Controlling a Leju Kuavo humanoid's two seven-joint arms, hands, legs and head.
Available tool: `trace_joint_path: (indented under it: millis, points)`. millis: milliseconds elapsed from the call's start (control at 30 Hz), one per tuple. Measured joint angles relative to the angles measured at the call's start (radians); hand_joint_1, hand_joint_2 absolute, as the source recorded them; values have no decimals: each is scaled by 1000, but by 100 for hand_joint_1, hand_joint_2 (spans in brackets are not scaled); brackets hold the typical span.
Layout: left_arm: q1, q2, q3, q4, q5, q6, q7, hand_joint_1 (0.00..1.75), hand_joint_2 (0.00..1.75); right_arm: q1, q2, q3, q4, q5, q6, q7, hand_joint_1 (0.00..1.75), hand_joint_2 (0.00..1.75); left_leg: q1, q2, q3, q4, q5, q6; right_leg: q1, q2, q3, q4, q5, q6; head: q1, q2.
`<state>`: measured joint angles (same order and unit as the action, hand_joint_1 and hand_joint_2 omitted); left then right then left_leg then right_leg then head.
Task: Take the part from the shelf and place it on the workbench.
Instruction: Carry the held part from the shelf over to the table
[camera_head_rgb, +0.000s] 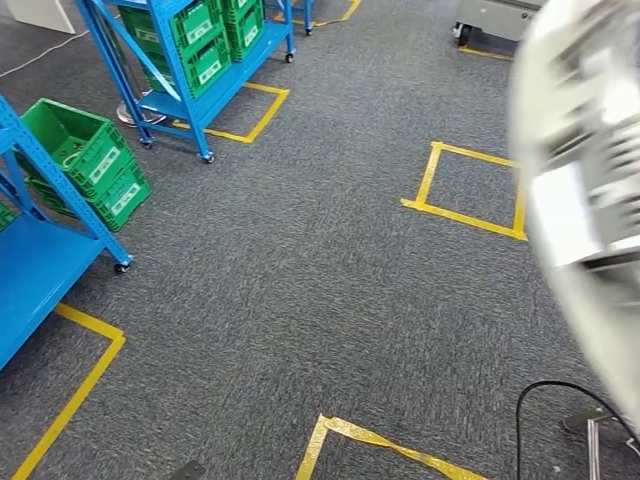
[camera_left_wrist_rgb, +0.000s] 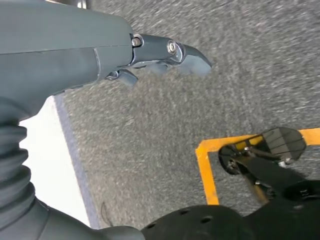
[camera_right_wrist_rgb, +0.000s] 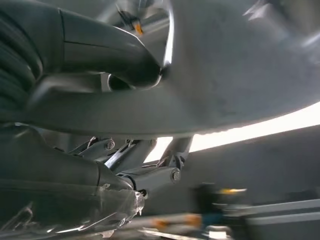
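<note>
the right robot hand (camera_right_wrist_rgb: 113, 165) holds the big part (camera_head_rgb: 581, 190) up for carrying; the left robot hand (camera_left_wrist_rgb: 162, 55) hangs open, holding nothing.

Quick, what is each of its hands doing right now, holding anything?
Left hand: holds nothing, fingers stretched out over the carpet.
Right hand: grips a large grey part.

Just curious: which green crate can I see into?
The top crate at far left, behind the near blue shelf; its open inside shows. The other crates are covered.
</note>
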<state>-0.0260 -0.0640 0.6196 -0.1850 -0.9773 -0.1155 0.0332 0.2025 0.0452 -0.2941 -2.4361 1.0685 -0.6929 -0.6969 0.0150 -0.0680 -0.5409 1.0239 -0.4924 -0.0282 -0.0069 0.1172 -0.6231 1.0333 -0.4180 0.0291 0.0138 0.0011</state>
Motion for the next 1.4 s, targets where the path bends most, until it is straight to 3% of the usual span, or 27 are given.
trace_joint_path:
  millis: [33, 67, 100, 167, 233, 300, 333, 367, 433, 500, 533, 600, 667, 733, 800, 833, 900, 967, 1033, 1100, 1133, 1200, 1233, 1300, 1333, 1367, 1400]
  points:
    - [-1, 0, 4, 0, -2, 0, 0, 0, 175, 5, -7, 1, -1, 48, 0, 0, 175, 175, 0, -6, 6, -15, 0, 4, 1, 11, -4, 0, 3, 6, -1, 0]
    - [-1, 0, 7, 0, -4, 0, 0, 0, 175, 12, -13, 1, -1, 90, 0, 0, 175, 175, 1, 3, 7, -17, -1, 10, -1, 21, -9, -2, 6, 12, -2, 0]
    - [-2, -2, 11, 0, -7, -1, -1, 0, 175, 20, -19, 0, -3, 124, -1, 0, 175, 175, 2, 13, 7, -18, 2, 16, -1, 16, -12, -3, 7, 17, -3, 0]
    - [-3, -3, 17, 0, -13, -1, -2, 0, 175, 37, -26, -3, -6, 173, 0, -2, 175, 175, 3, 34, 7, -20, 6, 29, 2, -35, -34, 37, -19, 26, 5, 0]
    - [1, -2, 24, -1, -15, -1, -2, 0, 175, 47, -31, -8, -8, 199, 1, -3, 175, 175, -2, 58, 6, -20, 6, 37, 3, -95, -88, 158, -86, 33, 12, 0]
    - [7, -1, 30, -1, -16, -1, -2, 0, 175, 48, -33, -16, -10, 210, 1, -1, 175, 175, -6, 86, 7, -20, 3, 40, 2, -108, -139, 273, -131, 36, 13, 0]
    - [8, -1, 32, -1, -16, -1, -2, 0, 175, 47, -33, -21, -12, 213, 1, 0, 175, 175, -7, 101, 9, -20, 1, 40, 2, -109, -142, 284, -127, 36, 13, 0]
    - [8, -1, 34, -1, -16, -1, -3, 0, 175, 47, -33, -25, -14, 216, 0, 1, 175, 175, -7, 116, 12, -20, -2, 40, 2, -113, -123, 254, -106, 34, 12, 0]
    - [6, -2, 37, -1, -16, -1, -4, 0, 175, 47, -33, -31, -19, 219, 0, 2, 175, 175, -9, 141, 22, -20, -10, 34, 5, -148, -45, 118, -48, 30, 13, 0]
    - [5, -2, 39, -1, -16, -1, -5, 0, 175, 47, -33, -37, -24, 221, 0, 2, 175, 175, -14, 162, 30, -19, -18, 26, 11, -179, 8, 23, -22, 21, 12, 0]
    - [4, -2, 40, -1, -16, -1, -6, 0, 175, 47, -33, -42, -26, 220, 0, 2, 175, 175, -16, 172, 31, -20, -20, 21, 15, -181, 12, 11, -23, 15, 11, 0]
    - [1, -2, 42, -1, -17, -1, -7, 0, 175, 48, -33, -56, -32, 219, 0, 2, 175, 175, -16, 188, 34, -23, -23, 12, 15, -155, 8, 6, -18, 2, 11, 0]
    - [-2, -2, 45, -1, -18, -1, -8, 0, 175, 46, -33, -68, -40, 217, 0, 2, 175, 175, -13, 155, 24, 2, -46, 4, 11, -132, 9, -4, -12, -10, 8, 0]
    - [-2, -3, 49, -1, -19, -1, -9, 0, 175, 43, -33, -78, -43, 216, 0, 2, 175, 175, -11, 99, -25, 104, -104, 1, 7, -111, 11, -10, -9, -17, 3, 0]
    - [2, -4, 53, -1, -22, -1, -10, 0, 175, 42, -33, -88, -44, 216, 0, 2, 175, 175, -11, 78, -89, 227, -148, -1, 7, -85, 11, -10, -10, -20, -1, 0]
    - [4, -4, 54, -1, -25, -1, -10, 0, 175, 42, -33, -93, -44, 215, 0, 2, 175, 175, -11, 76, -107, 252, -143, -2, 6, -70, 11, -10, -10, -20, -1, 0]
    - [6, -3, 57, -1, -28, -1, -10, 0, 175, 42, -32, -103, -44, 213, 0, 2, 175, 175, -9, 68, -91, 194, -79, -2, 3, -39, 14, -9, -9, -17, -1, 0]
    - [5, -3, 60, -1, -29, -1, -10, 0, 175, 42, -32, -113, -45, 212, 0, 2, 175, 175, -1, 21, -39, 68, -11, -2, 1, -9, 11, -4, -10, -10, -2, 0]
    - [4, -4, 63, -1, -31, -1, -10, 0, 175, 43, -32, -121, -49, 210, 0, 2, 175, 175, 4, -16, -12, -1, 6, 2, -1, 17, 0, 1, -7, 3, -2, 0]
    - [3, -5, 64, -1, -34, -1, -10, 0, 175, 46, -32, -133, -54, 207, 0, 2, 175, 175, 2, -1, -10, -7, 3, 13, -5, 38, -11, -1, -1, 16, -3, 0]
    - [1, -5, 64, -1, -35, 0, -10, 0, 175, 48, -32, -140, -57, 205, 0, 2, 175, 175, 2, 11, -9, -9, 5, 19, -3, 25, -16, 3, -2, 21, -1, 0]
    - [1, -5, 64, -1, -36, 1, -10, 0, 175, 46, -32, -153, -60, 198, 0, 2, 175, 175, 2, 39, -7, -12, 6, 32, 1, -40, -47, 62, -35, 30, 5, 0]
    - [2, -3, 65, -1, -36, 2, -10, 0, 175, 45, -32, -157, -62, 195, 0, 3, 175, 175, 0, 52, -6, -12, 6, 36, 3, -79, -74, 122, -66, 34, 9, 0]
    - [5, -3, 65, -1, -37, 3, -10, 0, 175, 44, -32, -165, -63, 191, 0, 3, 175, 175, -6, 82, -4, -12, 3, 41, 0, -107, -136, 251, -121, 37, 9, 0]
    - [6, -2, 65, -1, -37, 4, -10, 0, 175, 44, -32, -169, -63, 189, 0, 3, 175, 175, -7, 97, -3, -12, 1, 41, -1, -110, -150, 283, -127, 37, 9, 0]
    - [5, -2, 66, -1, -38, 4, -10, 0, 175, 44, -31, -173, -63, 188, 0, 3, 175, 175, -8, 111, -1, -12, -1, 41, -1, -111, -145, 278, -116, 36, 9, 0]
    - [4, -2, 66, -1, -38, 4, -10, 0, 175, 44, -31, -177, -63, 188, 1, 3, 175, 175, -8, 124, 3, -12, -4, 40, -1, -116, -119, 232, -88, 34, 10, 0]
